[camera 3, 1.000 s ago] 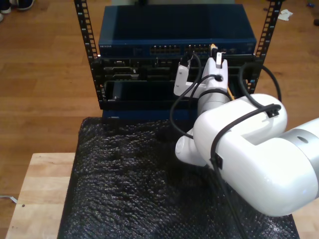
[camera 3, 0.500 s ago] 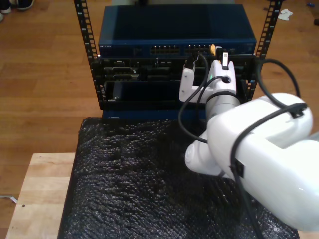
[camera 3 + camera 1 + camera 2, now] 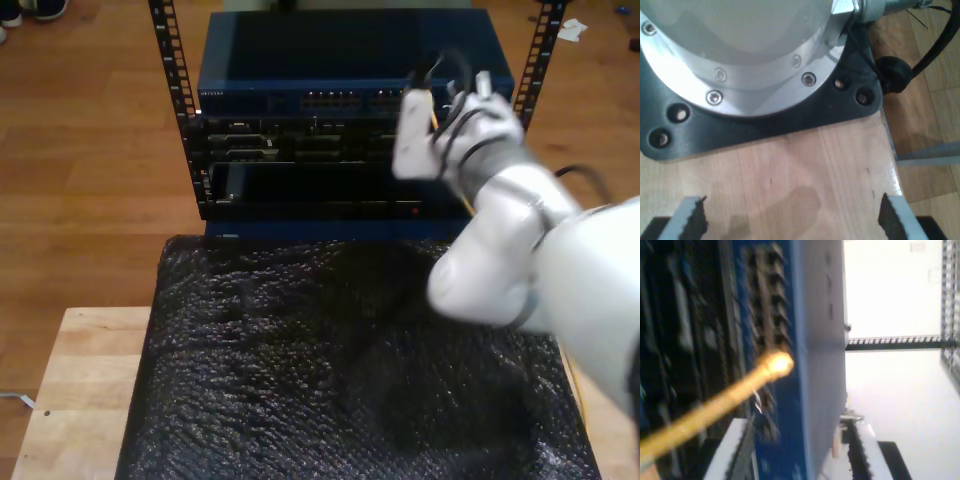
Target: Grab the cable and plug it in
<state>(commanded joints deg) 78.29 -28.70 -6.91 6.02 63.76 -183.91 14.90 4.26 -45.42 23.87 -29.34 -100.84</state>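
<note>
Second wrist view shows the cable (image 3: pixel 705 407) reaching the blue box (image 3: pixel 815 340) by its holes, and we cannot tell if my second gripper (image 3: pixel 800 450) grips it, so we should push slow and straight.

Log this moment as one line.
second end effector: at blue switch ports | cable: tip at port row | first end effector: open, over wooden table
</note>
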